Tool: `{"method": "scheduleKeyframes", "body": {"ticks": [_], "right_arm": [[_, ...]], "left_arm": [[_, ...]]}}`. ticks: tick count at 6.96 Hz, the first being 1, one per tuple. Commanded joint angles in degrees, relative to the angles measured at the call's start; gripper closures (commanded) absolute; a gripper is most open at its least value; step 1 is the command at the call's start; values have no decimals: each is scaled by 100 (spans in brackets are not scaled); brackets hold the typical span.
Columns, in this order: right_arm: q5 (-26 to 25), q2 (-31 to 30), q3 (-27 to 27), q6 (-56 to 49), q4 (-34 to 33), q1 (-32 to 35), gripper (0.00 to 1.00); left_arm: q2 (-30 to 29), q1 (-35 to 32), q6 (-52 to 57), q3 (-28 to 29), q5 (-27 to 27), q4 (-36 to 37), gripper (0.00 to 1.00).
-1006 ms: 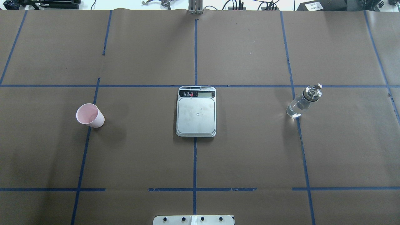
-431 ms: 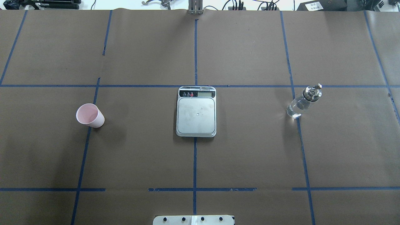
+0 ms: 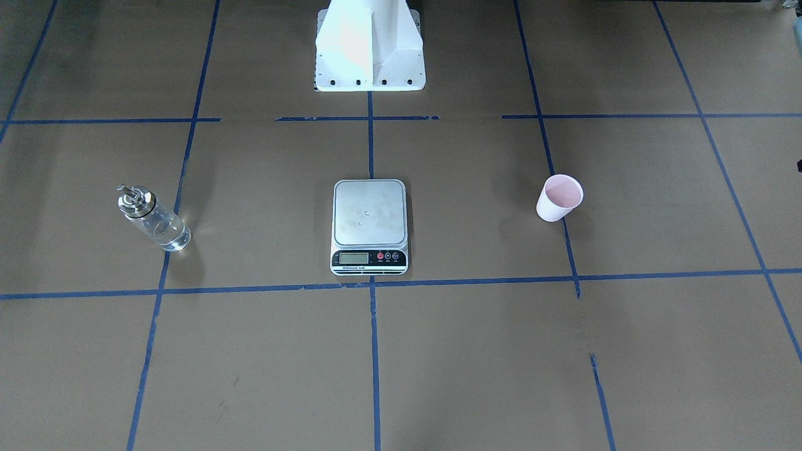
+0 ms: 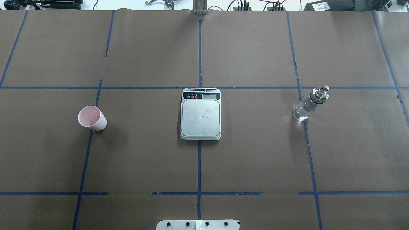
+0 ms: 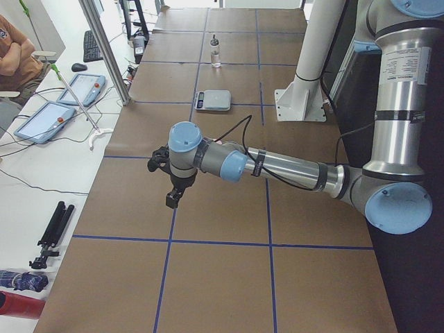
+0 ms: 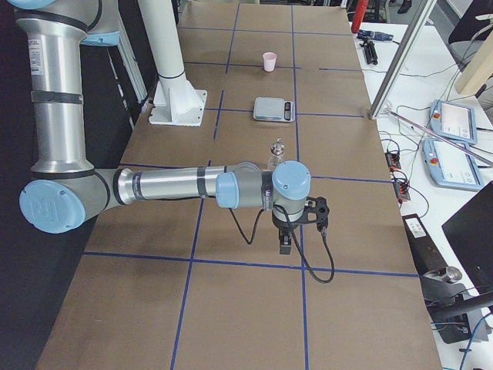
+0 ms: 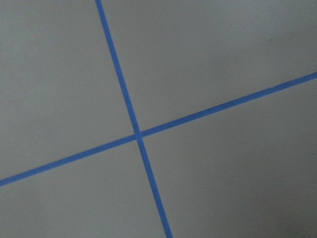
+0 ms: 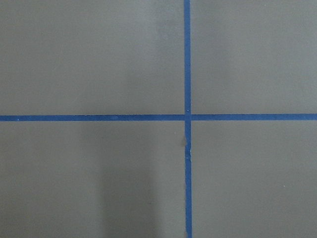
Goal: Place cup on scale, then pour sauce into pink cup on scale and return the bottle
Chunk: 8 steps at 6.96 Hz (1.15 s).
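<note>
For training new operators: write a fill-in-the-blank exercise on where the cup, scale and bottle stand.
1. The cup stands on the robot's ____ side of the scale.
2. The bottle stands on the robot's ____ side of the scale.
3. The cup's inside is ____.
4. Of cup and bottle, ____ rests on the scale.

Missing words: left; right; pink; neither.

The steel-topped scale [image 4: 200, 118] is laid flat at mid-worktop [image 4: 255, 159], its display at 12 o'clock. The pale pink cup [image 4: 92, 118] is stood upright at its 9 o'clock, well apart. The clear glass bottle [image 4: 309, 105], holding colourless sauce [image 4: 301, 112], is stood at its 3 o'clock.
</note>
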Motion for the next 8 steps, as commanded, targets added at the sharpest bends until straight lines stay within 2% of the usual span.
{"method": "scheduleKeyframes", "body": {"ticks": [1, 2, 4, 5, 6, 7, 8], "right_arm": [[-73, 403, -37, 374, 10, -381, 0], [-74, 344, -47, 383, 19, -391, 0], [-65, 343, -47, 374, 28, -426, 0], [-30, 361, -64, 391, 11, -426, 0], [-12, 369, -47, 392, 19, -426, 0], [-30, 361, -29, 374, 28, -426, 0], [-39, 352, -29, 365, 28, -426, 0]], "left_arm": [[-683, 397, -585, -143, -3, -179, 0], [-715, 668, -1057, -152, -90, -205, 0], [-776, 1597, -3493, -440, 5, -284, 0], [-776, 2133, -4697, -747, 554, -302, 0], [-776, 2582, -5753, -1011, 769, -311, 0], [-829, 2795, -6294, -1057, 832, -346, 0], [-786, 2849, -6343, -1118, 1050, -363, 0]]}}
